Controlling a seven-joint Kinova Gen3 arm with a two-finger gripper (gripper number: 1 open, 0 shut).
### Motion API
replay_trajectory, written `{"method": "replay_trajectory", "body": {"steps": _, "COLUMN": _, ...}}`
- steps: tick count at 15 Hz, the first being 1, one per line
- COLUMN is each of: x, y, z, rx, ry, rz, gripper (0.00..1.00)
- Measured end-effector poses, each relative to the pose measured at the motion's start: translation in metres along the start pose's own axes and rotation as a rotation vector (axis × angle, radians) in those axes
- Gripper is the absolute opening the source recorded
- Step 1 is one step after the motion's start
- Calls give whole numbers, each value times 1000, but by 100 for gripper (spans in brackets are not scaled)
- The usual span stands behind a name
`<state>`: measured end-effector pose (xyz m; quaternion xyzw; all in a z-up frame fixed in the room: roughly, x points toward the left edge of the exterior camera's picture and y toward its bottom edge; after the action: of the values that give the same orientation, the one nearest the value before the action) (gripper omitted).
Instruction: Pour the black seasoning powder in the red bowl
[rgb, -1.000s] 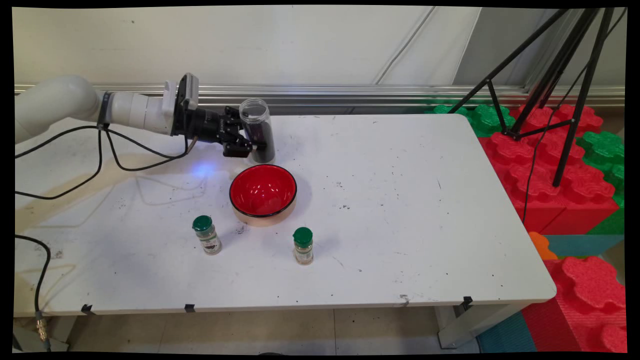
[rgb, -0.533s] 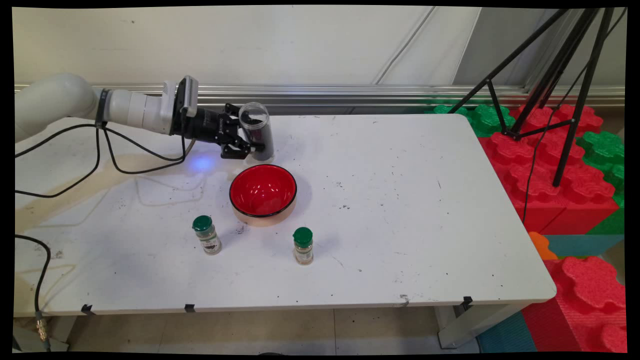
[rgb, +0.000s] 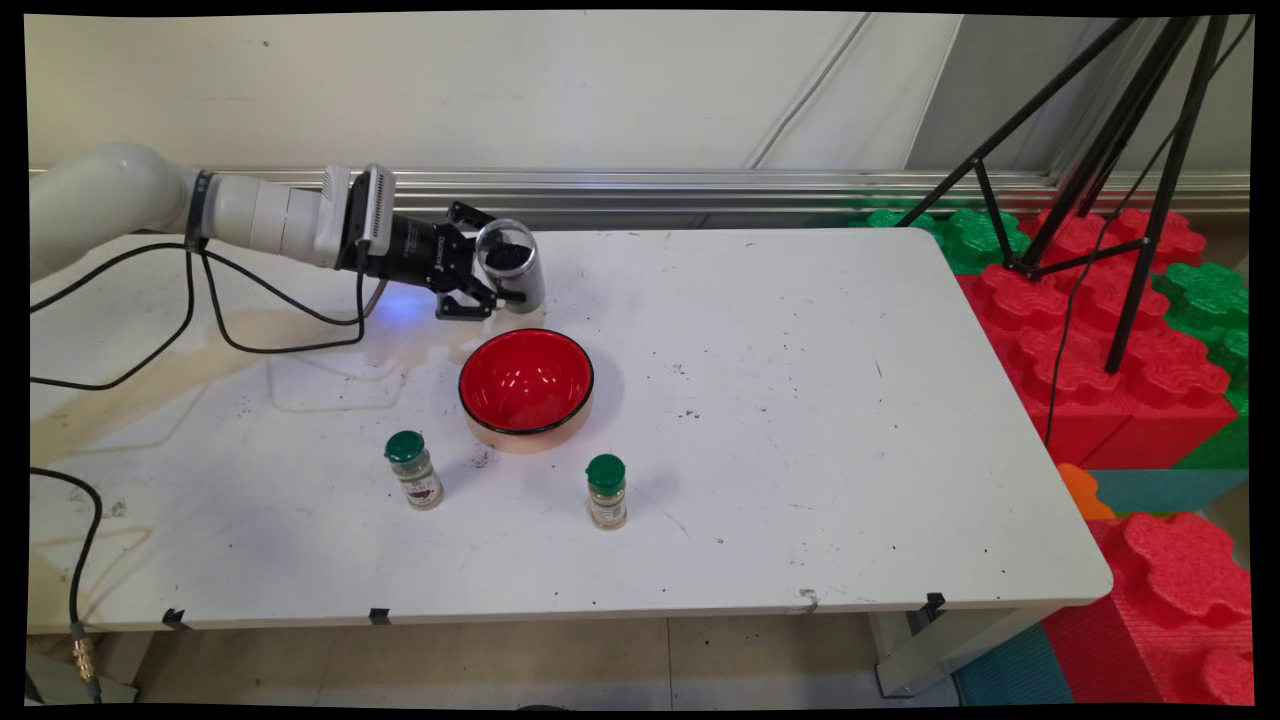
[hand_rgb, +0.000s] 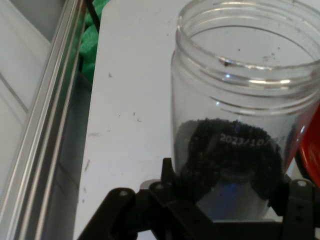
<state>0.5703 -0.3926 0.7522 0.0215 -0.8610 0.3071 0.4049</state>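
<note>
My gripper (rgb: 492, 280) is shut on a clear open jar (rgb: 510, 263) that holds dark grains. The jar is tipped over with its open mouth turned toward the camera, just behind the red bowl (rgb: 526, 385), which looks empty. In the hand view the jar (hand_rgb: 240, 105) fills the right side, the dark grains lie low inside it, and the gripper (hand_rgb: 225, 200) grips it from both sides. A sliver of the red bowl (hand_rgb: 310, 150) shows at the right edge.
Two small spice jars with green caps stand in front of the bowl, one at the left (rgb: 414, 469) and one at the right (rgb: 606, 490). Black cables (rgb: 200, 320) hang from the arm. A black tripod (rgb: 1110, 150) and red and green foam blocks (rgb: 1100, 340) stand at the right.
The hand has rolled, tipping the jar from upright until its mouth faces the camera; the grains have slid toward the mouth. Bowl and spice jars have not moved.
</note>
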Motion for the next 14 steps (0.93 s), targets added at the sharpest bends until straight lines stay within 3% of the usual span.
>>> {"method": "replay_trajectory", "body": {"steps": 14, "x": 31, "y": -9, "z": -6, "rx": 1, "ry": -36, "rz": 321, "gripper": 0}}
